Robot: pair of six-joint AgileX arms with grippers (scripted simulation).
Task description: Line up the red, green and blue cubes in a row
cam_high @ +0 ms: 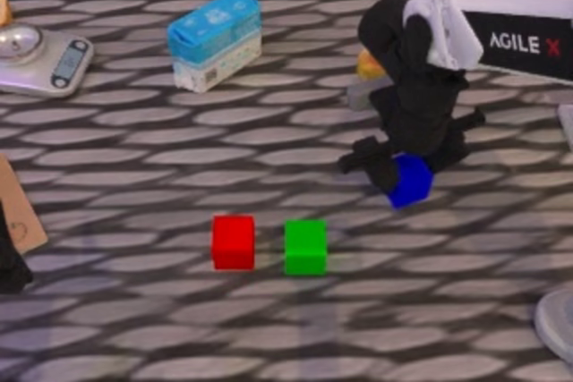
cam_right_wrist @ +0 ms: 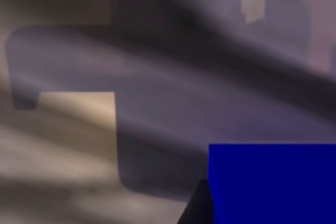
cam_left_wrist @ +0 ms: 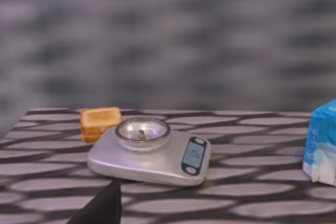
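Note:
The red cube and the green cube sit side by side on the table's front middle, a small gap between them. To their right and a little farther back, the blue cube is tilted under my right gripper, which is shut on it. In the right wrist view the blue cube fills a corner, with one dark finger against its side. My left arm is parked at the table's left edge; one of its fingertips shows far off to the side, with the jaws open and nothing between them.
A silver kitchen scale stands at the back left with a toast slice behind it. A light-blue and white box is at the back middle. A brown board lies at the left edge and a grey disc at the front right.

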